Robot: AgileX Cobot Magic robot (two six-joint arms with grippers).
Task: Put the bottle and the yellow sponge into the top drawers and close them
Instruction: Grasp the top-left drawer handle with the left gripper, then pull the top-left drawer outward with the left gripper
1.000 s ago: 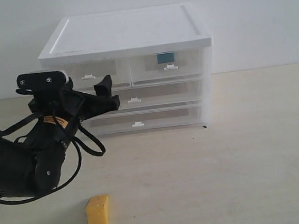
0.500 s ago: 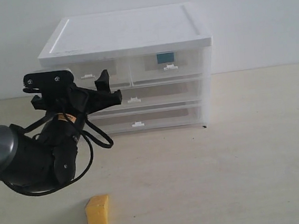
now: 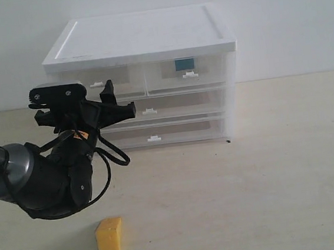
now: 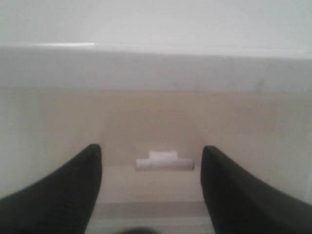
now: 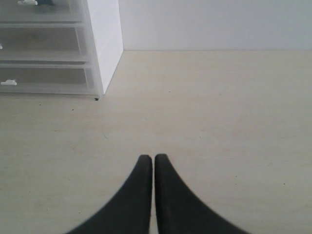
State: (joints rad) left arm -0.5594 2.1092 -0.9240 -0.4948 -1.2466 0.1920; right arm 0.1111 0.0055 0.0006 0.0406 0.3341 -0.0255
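The yellow sponge [image 3: 109, 237] stands on the table near the front, left of centre. The bottle [image 3: 185, 65] shows only as a teal-blue patch behind the translucent front of the top right drawer [image 3: 209, 70], which is closed. The top left drawer [image 3: 121, 77] is closed too. My left gripper [image 3: 119, 100] is open and level with that drawer's front. In the left wrist view its white handle [image 4: 165, 163] lies between the spread fingers [image 4: 73, 190], apart from both. My right gripper [image 5: 154, 158] is shut on nothing, low over bare table; it is out of the exterior view.
The white-topped cabinet [image 3: 140, 36] stands at the back of the table, with two full-width drawers [image 3: 171, 110] under the top pair. Its right side wall [image 5: 105, 44] shows in the right wrist view. A white wall runs behind.
My left arm has shifted a little to the right and closer to the top left drawer, gripper still open. The sponge and the drawers have not moved.
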